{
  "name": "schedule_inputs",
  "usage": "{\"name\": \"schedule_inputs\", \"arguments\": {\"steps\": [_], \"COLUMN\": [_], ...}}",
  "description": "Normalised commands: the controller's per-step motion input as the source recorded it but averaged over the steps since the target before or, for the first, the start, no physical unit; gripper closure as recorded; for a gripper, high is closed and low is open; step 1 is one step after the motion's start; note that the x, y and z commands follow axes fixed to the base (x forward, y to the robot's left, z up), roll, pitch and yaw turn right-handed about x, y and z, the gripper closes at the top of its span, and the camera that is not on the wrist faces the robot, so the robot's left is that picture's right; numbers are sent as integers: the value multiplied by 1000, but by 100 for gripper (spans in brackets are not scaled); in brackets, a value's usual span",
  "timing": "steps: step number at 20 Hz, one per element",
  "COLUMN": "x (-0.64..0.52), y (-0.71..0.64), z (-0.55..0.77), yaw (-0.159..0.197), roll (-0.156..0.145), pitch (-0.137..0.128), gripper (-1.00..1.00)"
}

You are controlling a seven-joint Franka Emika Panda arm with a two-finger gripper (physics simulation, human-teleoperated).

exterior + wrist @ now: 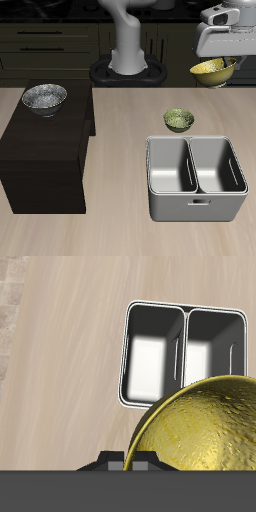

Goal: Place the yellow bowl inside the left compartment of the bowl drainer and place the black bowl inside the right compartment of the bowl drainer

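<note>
My gripper (226, 62) hangs high above the table, behind the bowl drainer, and is shut on the rim of the yellow bowl (213, 70). The bowl is tilted in the grip. In the wrist view the yellow bowl (205, 434) fills the foreground, with the bowl drainer (186, 318) below it on the wood. The grey bowl drainer (196, 205) stands near the table's front edge, and both its wells are empty. The black bowl (44, 97), speckled silver, rests upright on top of a dark cabinet, far from the gripper.
A small olive-green bowl (179, 119) sits on the table just behind the drainer. The dark cabinet (40, 150) is a tall block on the table. Dark kitchen cupboards (50, 45) and the robot's base (128, 62) stand at the back.
</note>
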Motion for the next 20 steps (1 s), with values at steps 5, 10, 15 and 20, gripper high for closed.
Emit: {"name": "schedule_inputs", "arguments": {"steps": [5,10,15,20], "x": [260,174,140,266], "y": [102,113,142,104], "z": [165,171,79,-101], "yaw": [5,-5,-24,-3], "roll": [6,13,13,15], "pitch": [23,10,20,39], "gripper": [100,100,100,100]}}
